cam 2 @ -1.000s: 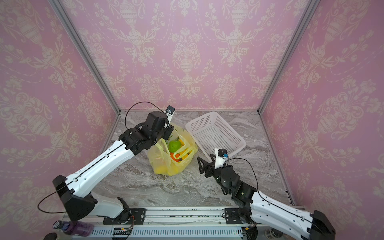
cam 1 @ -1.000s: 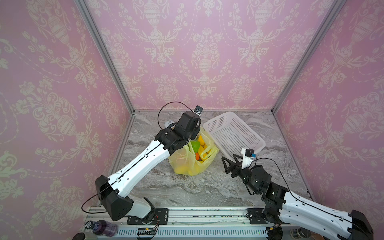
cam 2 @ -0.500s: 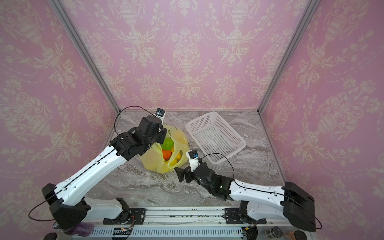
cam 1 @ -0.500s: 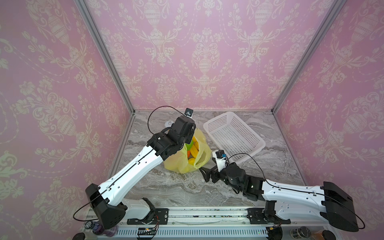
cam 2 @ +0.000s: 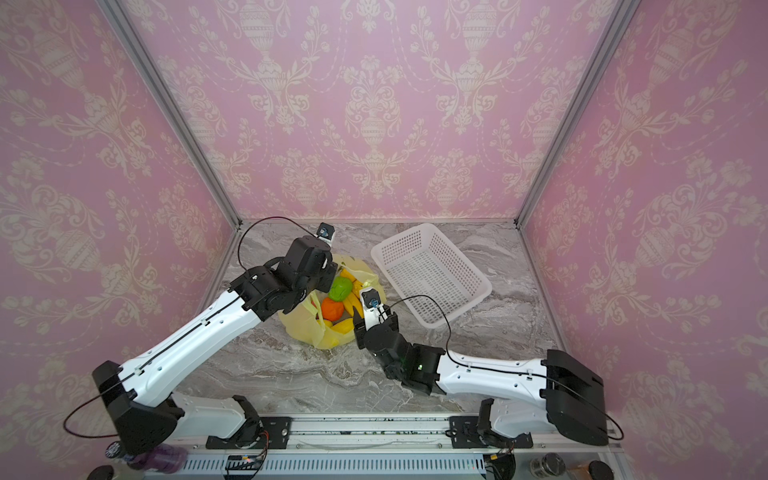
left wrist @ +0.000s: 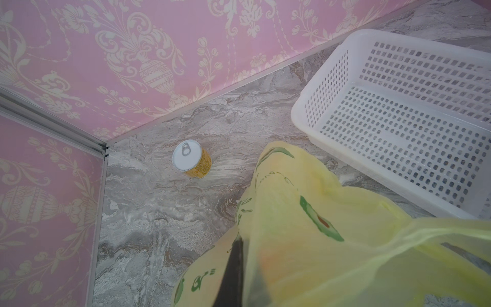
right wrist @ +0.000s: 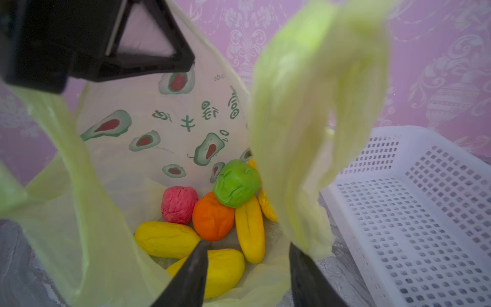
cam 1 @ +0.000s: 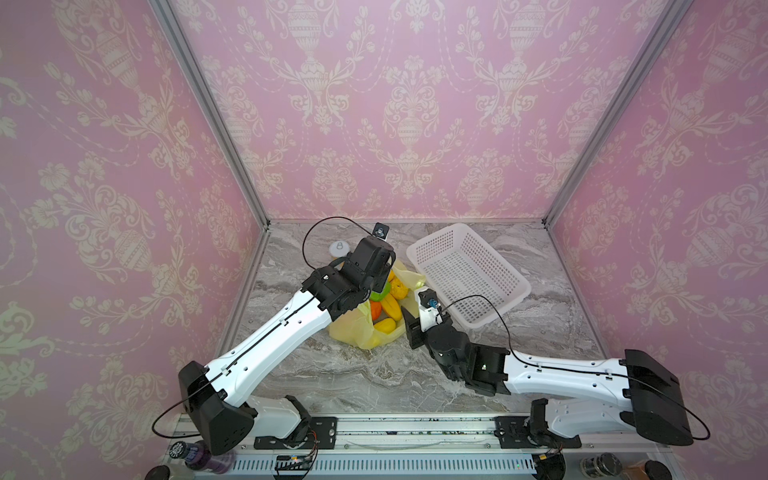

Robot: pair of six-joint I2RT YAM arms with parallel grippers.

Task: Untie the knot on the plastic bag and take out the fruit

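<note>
No knot shows on the plastic bag [cam 1: 357, 332]: its handle strips hang loose and its mouth gapes. We judge the untying done and the taking-out to be the step in hand. The bag sits on the table [cam 1: 353, 374] a little left of the middle, just beside the white basket [cam 1: 465, 274], which stands empty toward the far right corner.

Our left pincer [cam 2: 328, 280] is clamped on the bag's upper rim and holds it up, so the mouth stands wide. Our right pincer [right wrist: 248, 255] is at the near lip of the mouth, jaws apart with nothing gripped, pointing at the fruit [right wrist: 212, 216] heaped on the bag's floor. None is out yet.

Nearest its tips lies an elongated yellow fruit [right wrist: 225, 268]. Next, we think, the right pincer should:
- go in deeper, clear of the loose strip hanging by one finger;
- straddle that fruit across its narrow width;
- close without catching the film.
</note>
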